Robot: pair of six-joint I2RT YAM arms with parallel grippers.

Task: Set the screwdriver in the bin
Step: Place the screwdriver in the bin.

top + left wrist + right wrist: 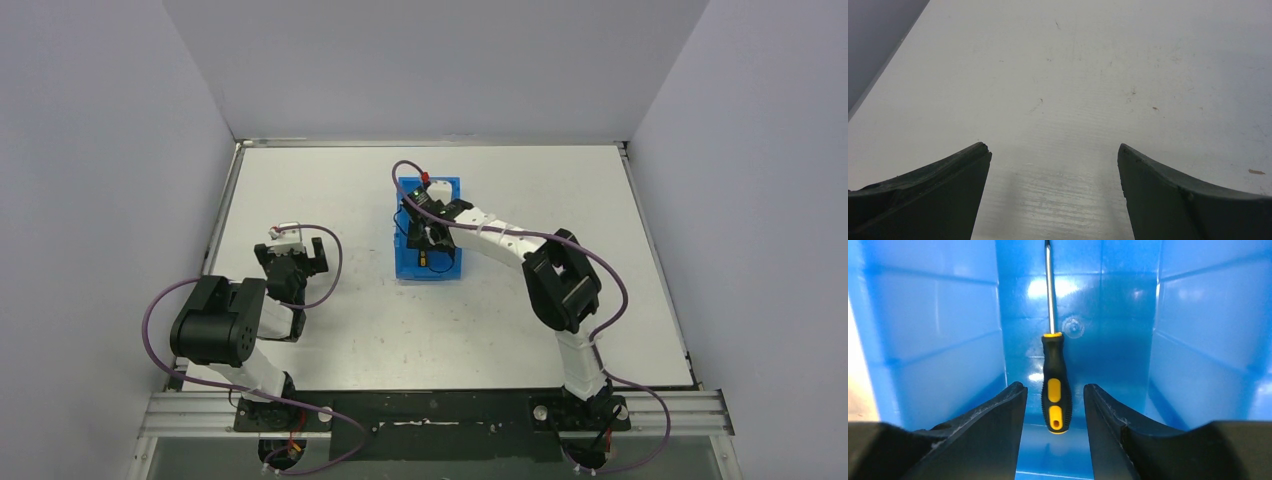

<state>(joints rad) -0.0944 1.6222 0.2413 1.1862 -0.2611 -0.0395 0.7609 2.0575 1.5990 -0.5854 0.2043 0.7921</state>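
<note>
The blue bin stands mid-table. The screwdriver, with a black and orange-yellow handle and a thin shaft pointing away, lies inside the bin on its floor, between the bin walls. A bit of its handle shows in the top view. My right gripper reaches down into the bin. It is open, with its fingers either side of the handle and a gap on each side. My left gripper is open and empty over bare table, left of the bin.
The white table is ringed by grey-white walls on three sides. A metal rail with the arm bases runs along the near edge. Purple cables loop off both arms.
</note>
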